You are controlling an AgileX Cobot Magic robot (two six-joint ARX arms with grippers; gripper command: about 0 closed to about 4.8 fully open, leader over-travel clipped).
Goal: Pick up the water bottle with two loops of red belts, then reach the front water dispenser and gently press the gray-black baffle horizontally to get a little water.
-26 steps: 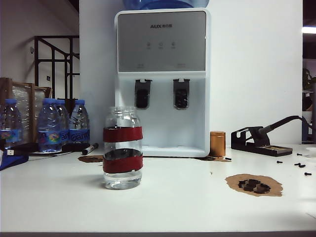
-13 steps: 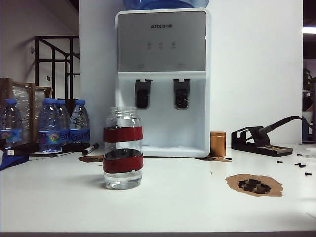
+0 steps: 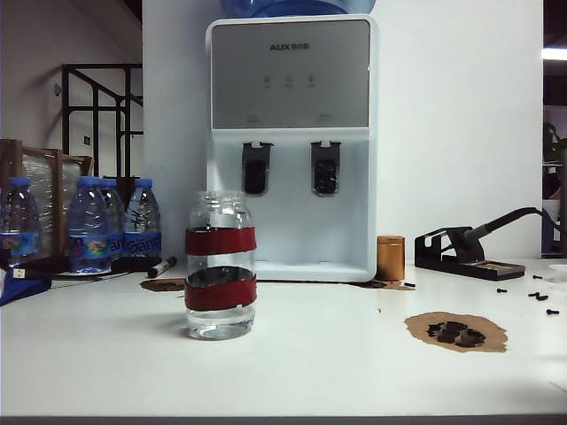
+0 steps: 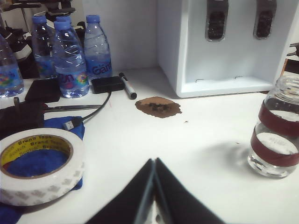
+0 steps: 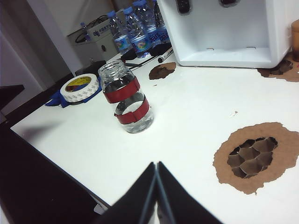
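The water bottle point(image 3: 221, 270), clear glass with two red bands and no cap, stands upright on the white table in front of the water dispenser point(image 3: 291, 150). It also shows as the water bottle point(image 4: 276, 128) and the water bottle point(image 5: 127, 103) in the wrist views. The gray-black baffle point(image 3: 256, 168) is the left of two dark levers under the silver AUX panel. My left gripper point(image 4: 154, 161) is shut and empty, well short of the bottle. My right gripper point(image 5: 156, 164) is shut too, over bare table. Neither gripper shows in the exterior view.
Several blue-capped plastic bottles point(image 3: 89, 226) and a marker point(image 3: 161, 266) sit at the left. A tape roll point(image 4: 39, 170) lies on blue cloth. A copper can point(image 3: 390, 258), a soldering stand point(image 3: 465, 252), a torn brown patch point(image 3: 456, 331) and loose screws lie at the right.
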